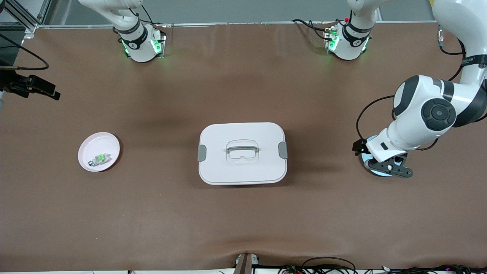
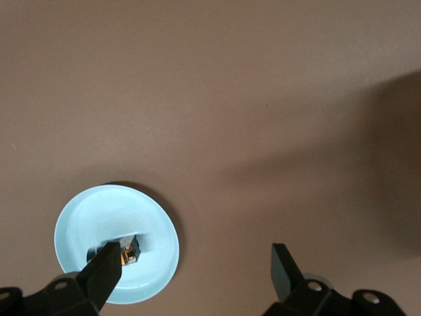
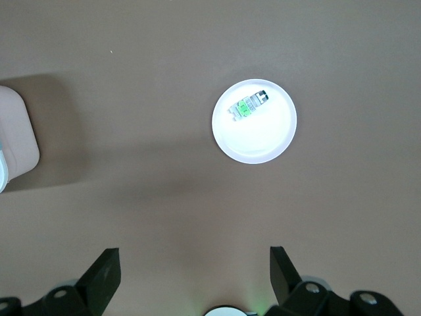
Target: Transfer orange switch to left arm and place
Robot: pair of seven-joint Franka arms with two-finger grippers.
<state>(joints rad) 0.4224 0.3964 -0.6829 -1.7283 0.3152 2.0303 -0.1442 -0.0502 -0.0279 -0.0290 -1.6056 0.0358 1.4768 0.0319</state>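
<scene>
The orange switch (image 2: pixel 132 253), a tiny dark block, lies in a light blue plate (image 2: pixel 99 217) at the left arm's end of the table. My left gripper (image 2: pixel 194 270) is well above that plate's edge and open. One finger (image 2: pixel 102 273) is over the plate and hides part of the switch; the other is over bare table. In the front view the left gripper (image 1: pixel 392 170) covers most of the blue plate (image 1: pixel 376 172), and the switch is hidden there. My right gripper (image 3: pixel 192 263) hangs open and empty high over the table.
The white box (image 1: pixel 242 153) with grey latches stands mid-table between the two plates; its corner (image 3: pixel 16 131) shows in the right wrist view. A pink plate (image 1: pixel 108 142) at the right arm's end holds a green-topped switch (image 1: pixel 99 158).
</scene>
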